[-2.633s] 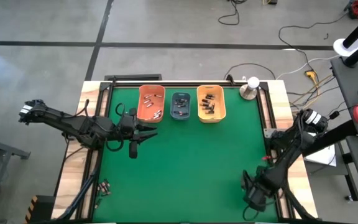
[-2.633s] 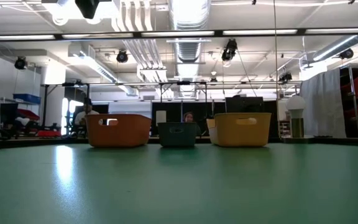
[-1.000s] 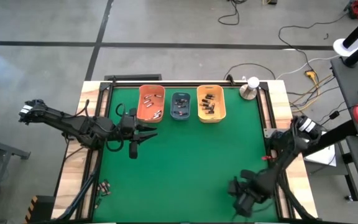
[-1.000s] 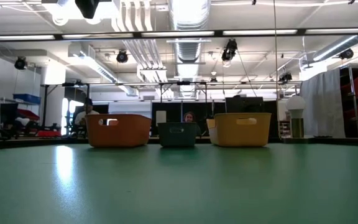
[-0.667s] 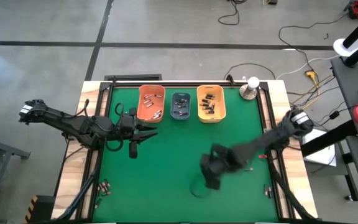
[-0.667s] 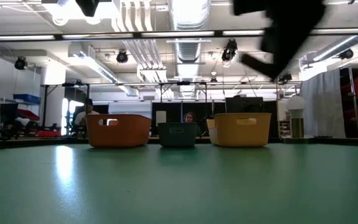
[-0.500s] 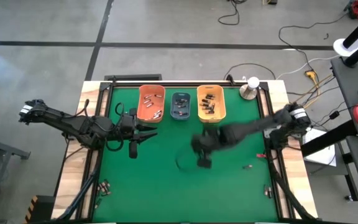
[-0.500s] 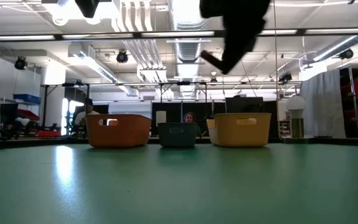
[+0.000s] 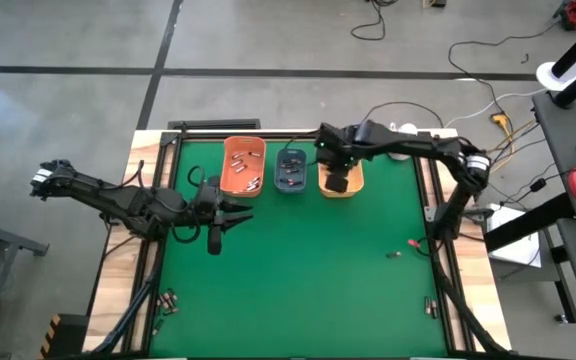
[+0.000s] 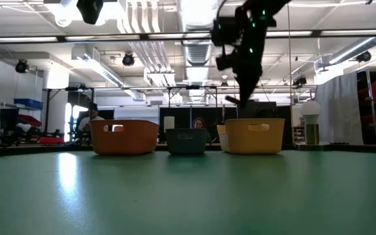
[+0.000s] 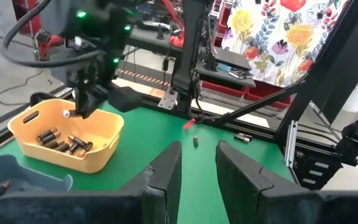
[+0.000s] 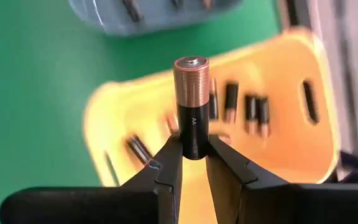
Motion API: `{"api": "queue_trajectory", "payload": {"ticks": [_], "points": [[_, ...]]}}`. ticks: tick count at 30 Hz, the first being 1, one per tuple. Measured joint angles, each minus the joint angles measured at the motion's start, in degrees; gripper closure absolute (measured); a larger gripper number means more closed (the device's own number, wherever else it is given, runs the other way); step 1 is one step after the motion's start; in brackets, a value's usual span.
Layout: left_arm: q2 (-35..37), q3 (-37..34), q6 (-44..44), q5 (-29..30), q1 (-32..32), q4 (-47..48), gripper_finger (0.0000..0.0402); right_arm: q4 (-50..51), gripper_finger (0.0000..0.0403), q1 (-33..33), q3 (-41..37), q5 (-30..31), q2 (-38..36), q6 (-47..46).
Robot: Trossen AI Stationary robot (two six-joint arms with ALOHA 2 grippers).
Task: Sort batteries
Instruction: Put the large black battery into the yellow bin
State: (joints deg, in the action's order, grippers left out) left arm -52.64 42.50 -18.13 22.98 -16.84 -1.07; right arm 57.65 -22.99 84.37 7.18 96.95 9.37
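Three bins stand in a row at the table's far edge: orange (image 9: 243,166), blue-grey (image 9: 291,170) and yellow (image 9: 339,160), each with batteries inside. My right gripper (image 9: 336,180) hangs over the yellow bin (image 12: 278,143), shut on an AA battery (image 12: 191,93) with a black body and a coppery end. My left gripper (image 9: 230,214) waits open above the mat, near the orange bin. One loose battery (image 9: 393,254) lies on the mat at the right. My right gripper pinches the battery's black end (image 12: 191,138) between its two fingertips (image 12: 169,163). The fingers point down from above (image 10: 243,98). The battery sticks out past the tips in line with the fingers, coppery end toward the yellow bin, clear of it.
A small red piece (image 9: 415,242) lies by the loose battery. More batteries lie on the mat, beside the right rail (image 9: 430,305) and at the near left (image 9: 168,298). A round silver object (image 9: 400,147) stands at the far right corner. The middle of the green mat (image 9: 298,280) is bare.
My right gripper has swung from the table's near right corner up and across to the far edge, and now hangs over the yellow bin. A loose battery and a red piece now show on the mat at the right.
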Motion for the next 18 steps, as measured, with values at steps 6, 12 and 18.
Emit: {"api": "queue_trajectory", "payload": {"ticks": [6, 12, 18], "points": [[0.0, 0.0, -0.6, 0.0, 0.0, 0.5, 0.0322, -2.3, 0.0351, -5.3, -4.5, -1.2, 3.7, 3.2], [0.0, 0.0, -0.3, 0.4, 0.0, 0.5, 0.0322, -9.4, 0.0351, -6.3, -5.1, -1.2, 9.1, 6.4], [0.0, 0.0, -0.2, 1.8, 0.0, 0.7, 0.0322, -10.7, 0.0351, -6.8, -3.1, 3.1, 14.2, 9.8]]}}
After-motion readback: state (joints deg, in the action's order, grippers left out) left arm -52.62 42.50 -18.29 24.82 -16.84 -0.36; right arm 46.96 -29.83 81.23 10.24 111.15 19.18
